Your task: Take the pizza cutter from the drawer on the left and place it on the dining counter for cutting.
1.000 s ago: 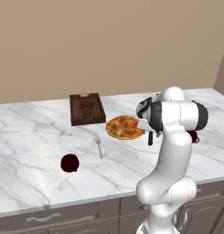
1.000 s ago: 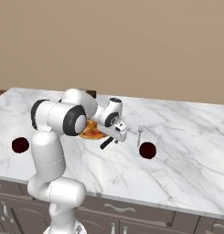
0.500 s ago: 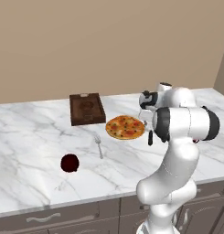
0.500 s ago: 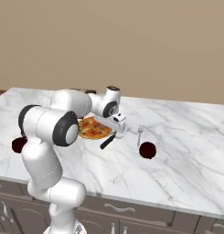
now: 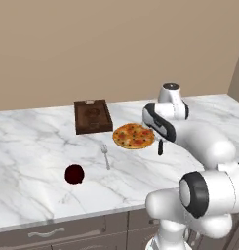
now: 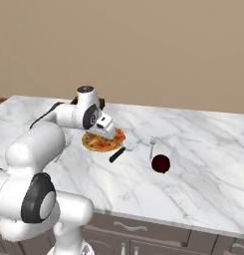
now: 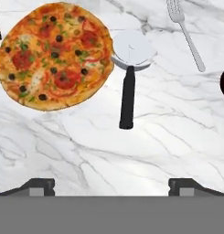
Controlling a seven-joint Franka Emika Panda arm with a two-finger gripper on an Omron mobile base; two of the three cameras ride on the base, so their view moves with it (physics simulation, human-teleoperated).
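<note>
The pizza cutter lies flat on the white marble dining counter, its pale wheel touching the pizza's edge and its dark handle pointing toward me. It also shows as the pizza cutter and the pizza cutter just right of the pizza. My gripper hangs above and behind the handle's end, open, with nothing between its fingertips. A shut drawer front with a curved silver pull sits under the counter's edge at the left.
A round pizza lies mid-counter. A silver fork and a dark red ball rest to its left. A brown wooden tray stands near the wall. My arm's elbow looms over the counter's right end.
The arm has folded, its elbow dropping low to the side, and the hand has drawn back from the cutter. The cutter, pizza, fork and ball have stayed put.
</note>
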